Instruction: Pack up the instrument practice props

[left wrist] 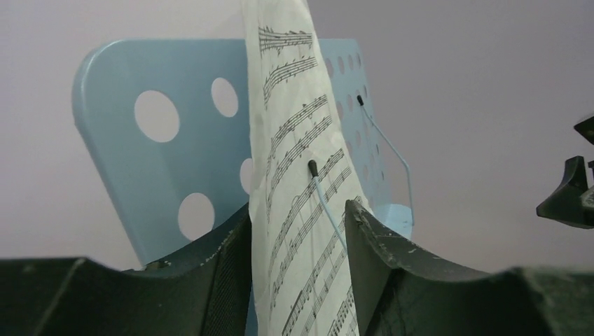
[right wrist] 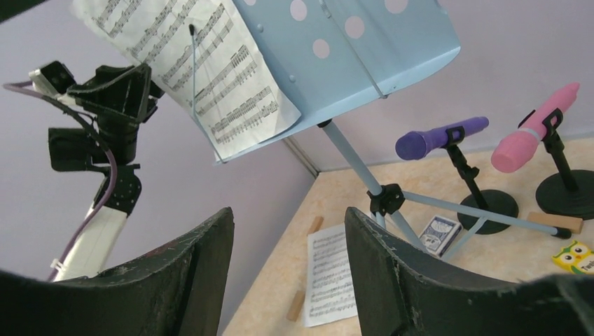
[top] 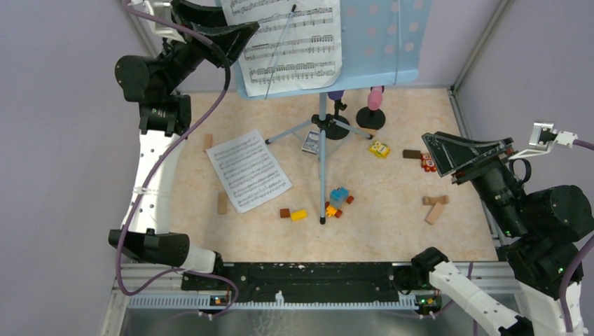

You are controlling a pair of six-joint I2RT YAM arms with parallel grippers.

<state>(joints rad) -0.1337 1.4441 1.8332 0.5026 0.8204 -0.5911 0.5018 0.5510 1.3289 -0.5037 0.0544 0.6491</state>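
Stand (top: 378, 42): upright on its tripod at the far middle of the table (top: 392, 224), desk tilted back. One page (top: 291, 42) rests on the left half of the desk, under a thin wire (left wrist: 326, 203).

Left gripper (left wrist: 298, 224): raised at the stand's left edge, with one finger on each side of that page's left edge. The left wrist view shows the sheet running up through the gap and filling most of it. The fingers are not yet pressing the paper.

Right gripper (right wrist: 288, 213): well to the right of the stand, above the table, facing the stand. Fingers are apart, with nothing between them.

Loose page (top: 249, 170): flat on the table, left of the stand's pole, touching no gripper.

Purple mic (right wrist: 441, 138): in its holder, just beyond the stand's tripod hub. Pink mic (right wrist: 536, 127): in its own holder, further right of the stand. Both holders (right wrist: 488, 203) stand upright on round black bases, and both mics are tilted.

Card box (right wrist: 439, 229): on the table beside the stand's pole, between two tripod legs.

Bricks (top: 338, 197): clustered near the foot of the stand's near leg, with more to the stand's right. Blocks (top: 434, 208): scattered on both sides of the stand.
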